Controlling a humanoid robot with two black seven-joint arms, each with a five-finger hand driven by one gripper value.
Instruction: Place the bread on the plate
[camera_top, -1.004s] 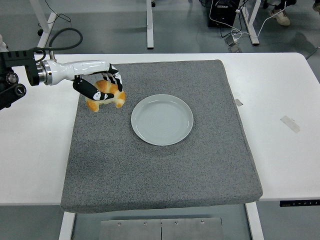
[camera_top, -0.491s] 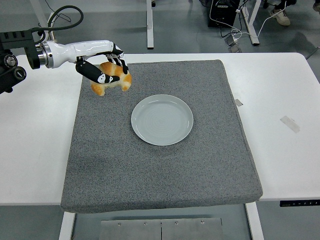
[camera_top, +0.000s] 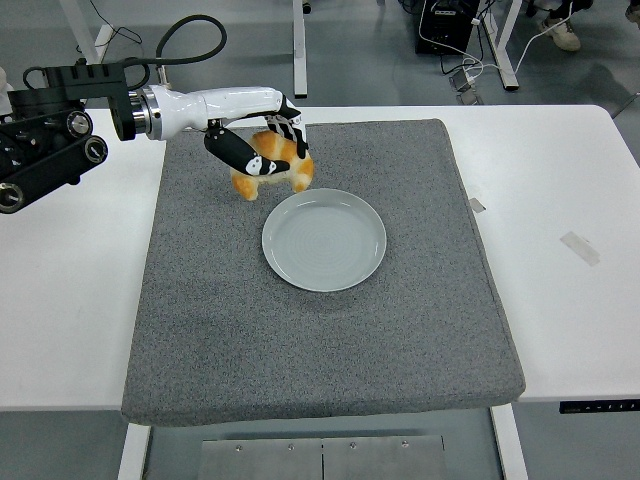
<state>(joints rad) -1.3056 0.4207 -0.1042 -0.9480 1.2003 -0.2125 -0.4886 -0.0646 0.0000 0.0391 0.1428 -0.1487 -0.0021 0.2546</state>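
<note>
White worktop (camera_top: 560, 190) with grey felt mat (camera_top: 320, 330), left robot hand (camera_top: 262, 146) clamped on a golden bread roll (camera_top: 273, 166), held just off the pale plate's (camera_top: 324, 240) 11 o'clock rim

Mat (camera_top: 320, 350): I see rough, matt grey felt-like cloth.
Plate (camera_top: 324, 239): smooth, glossy glaze, centred on the mat.
Bread (camera_top: 272, 165): golden, shiny crust.
Tabletop (camera_top: 560, 300): smooth white, around the mat.

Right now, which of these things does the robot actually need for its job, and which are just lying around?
Part of the job:
bread, held in the left hand
plate

Just lying about:
grey mat
tape strips on the white table
</note>
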